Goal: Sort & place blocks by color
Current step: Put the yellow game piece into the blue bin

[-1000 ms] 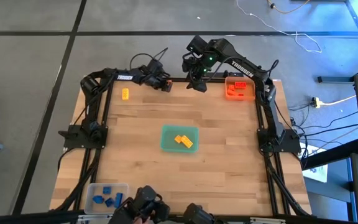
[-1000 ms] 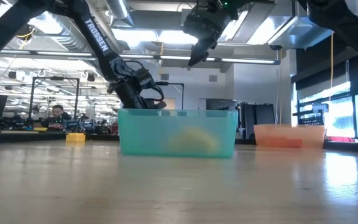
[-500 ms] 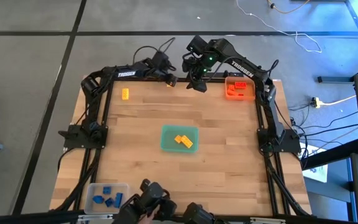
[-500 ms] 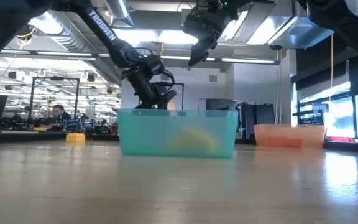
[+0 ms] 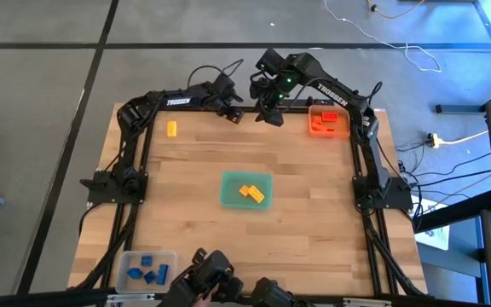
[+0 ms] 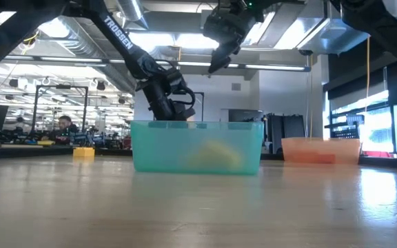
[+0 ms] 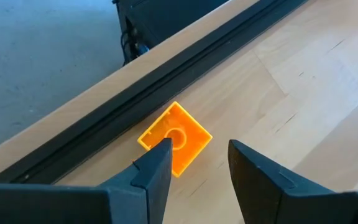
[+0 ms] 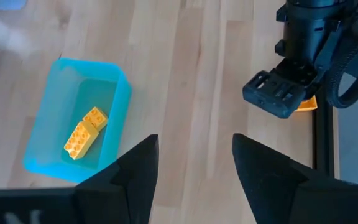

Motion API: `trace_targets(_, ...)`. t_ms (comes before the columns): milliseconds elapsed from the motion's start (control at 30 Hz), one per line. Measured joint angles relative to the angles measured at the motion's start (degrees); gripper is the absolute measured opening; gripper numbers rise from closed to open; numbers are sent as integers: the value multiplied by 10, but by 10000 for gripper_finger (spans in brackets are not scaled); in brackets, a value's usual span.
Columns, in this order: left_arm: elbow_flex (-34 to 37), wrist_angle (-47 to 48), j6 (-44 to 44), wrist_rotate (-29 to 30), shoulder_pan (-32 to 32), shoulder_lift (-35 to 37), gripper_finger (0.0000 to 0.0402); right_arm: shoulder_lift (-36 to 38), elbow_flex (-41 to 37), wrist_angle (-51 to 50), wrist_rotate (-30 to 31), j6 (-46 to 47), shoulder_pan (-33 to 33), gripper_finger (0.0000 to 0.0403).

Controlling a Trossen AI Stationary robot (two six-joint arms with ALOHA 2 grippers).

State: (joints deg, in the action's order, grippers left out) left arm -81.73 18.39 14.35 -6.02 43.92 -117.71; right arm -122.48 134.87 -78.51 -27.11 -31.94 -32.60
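Left wrist view: left gripper [image 7: 197, 163] open, empty, above a small yellow block [image 7: 175, 137] beside the table rail [image 7: 166, 81].

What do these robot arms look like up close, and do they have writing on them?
Both are dark, jointed arms with black cables looped alongside and white TROSSEN lettering. The left pincer and right pincer each end in two flat, dark, wedge-shaped fingers. A small green light glows on the right arm.

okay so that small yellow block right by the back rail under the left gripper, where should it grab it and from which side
From straight above, I'd judge. The yellow block lies flat and alone on the table, turned diamond-wise to the open left gripper, beside the black rail. Rotate the wrist so the fingers close on two opposite flat side faces, clear of the rail.
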Motion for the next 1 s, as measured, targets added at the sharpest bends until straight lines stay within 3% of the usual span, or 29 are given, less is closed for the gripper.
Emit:
trace_targets(600,-2,28,-15,-5,-4,-19,149,0,0,7,0,1,0,205)
trace_targets(1000,1,154,-16,-11,-14,-11,149,0,0,7,0,1,0,205)
